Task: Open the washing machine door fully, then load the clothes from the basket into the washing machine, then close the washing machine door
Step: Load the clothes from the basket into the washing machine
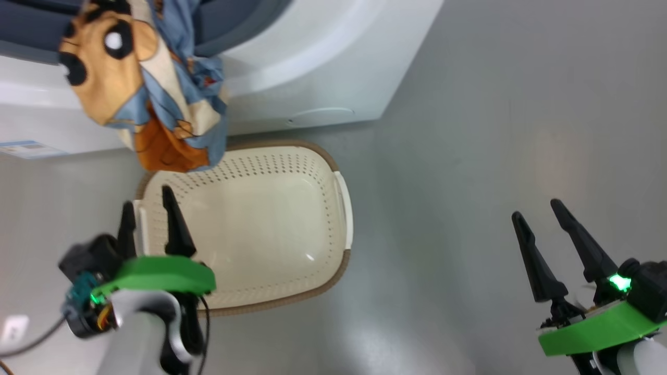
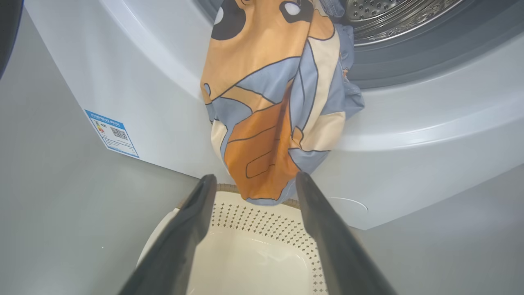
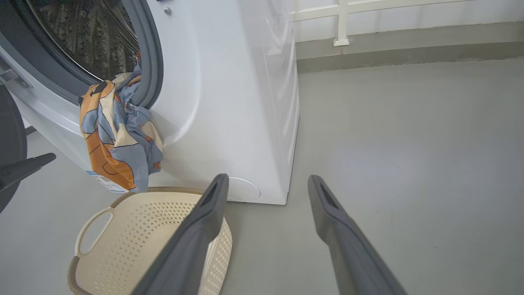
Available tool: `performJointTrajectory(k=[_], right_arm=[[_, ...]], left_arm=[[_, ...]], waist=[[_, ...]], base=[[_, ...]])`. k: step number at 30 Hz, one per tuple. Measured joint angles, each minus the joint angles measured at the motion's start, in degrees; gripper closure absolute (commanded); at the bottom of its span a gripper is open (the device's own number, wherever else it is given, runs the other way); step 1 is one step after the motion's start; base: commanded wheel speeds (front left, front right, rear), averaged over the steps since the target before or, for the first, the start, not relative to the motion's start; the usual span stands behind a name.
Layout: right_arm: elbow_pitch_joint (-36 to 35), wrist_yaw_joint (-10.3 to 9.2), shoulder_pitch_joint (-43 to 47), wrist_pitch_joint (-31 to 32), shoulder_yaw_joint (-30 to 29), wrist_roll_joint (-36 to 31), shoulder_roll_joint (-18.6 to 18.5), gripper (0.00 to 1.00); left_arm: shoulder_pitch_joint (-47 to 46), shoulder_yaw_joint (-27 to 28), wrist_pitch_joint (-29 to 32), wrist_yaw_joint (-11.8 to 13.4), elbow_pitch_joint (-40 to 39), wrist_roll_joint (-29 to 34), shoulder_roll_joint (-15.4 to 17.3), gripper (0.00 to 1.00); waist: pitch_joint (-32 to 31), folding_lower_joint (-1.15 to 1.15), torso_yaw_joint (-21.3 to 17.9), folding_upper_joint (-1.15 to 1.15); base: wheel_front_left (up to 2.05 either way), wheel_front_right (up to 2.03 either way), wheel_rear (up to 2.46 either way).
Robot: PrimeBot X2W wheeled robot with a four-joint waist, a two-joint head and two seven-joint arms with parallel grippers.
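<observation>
The clothes [image 1: 151, 99] hang as one blue and orange bundle out of the washing machine [image 1: 333, 67] opening, draped over its front lip above the basket [image 1: 271, 224]. The cream basket holds nothing. My left gripper [image 1: 147, 198] is open over the basket's left rim, just below the cloth's lower end, touching nothing. In the left wrist view the clothes [image 2: 270, 110] dangle just beyond my left gripper [image 2: 256, 177], above the basket [image 2: 254, 241]. My right gripper [image 1: 535, 208] is open over bare floor, well right of the basket. The washing machine door [image 3: 10, 135] stands swung open at the left edge.
The steel drum [image 2: 393, 20] shows behind the cloth. A blue label [image 2: 112, 133] sits low on the machine's front. Grey floor [image 1: 495, 130] stretches to the right of the machine. A wall with a white rail [image 3: 339, 24] stands behind. A cable and white socket [image 1: 13, 328] lie at the lower left.
</observation>
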Motion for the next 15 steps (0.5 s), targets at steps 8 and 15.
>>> performJointTrajectory(k=[8, 15], right_arm=[[-0.1, 0.00, -3.1, 0.0, 0.2, 0.2, 0.0, 0.00], [-0.1, 0.00, -3.8, 0.0, 0.5, 0.5, 0.0, 0.00]], left_arm=[[-8.6, 5.8, 0.0, -3.7, 9.3, 4.7, -0.1, 0.00], [-15.9, 9.0, 0.0, -5.2, 16.3, 8.1, -0.1, 0.00]], waist=[[4.6, 0.00, -3.5, 0.00], [8.6, 0.00, -5.8, 0.00]], base=[[0.00, 0.00, 0.00], [0.00, 0.00, 0.00]])
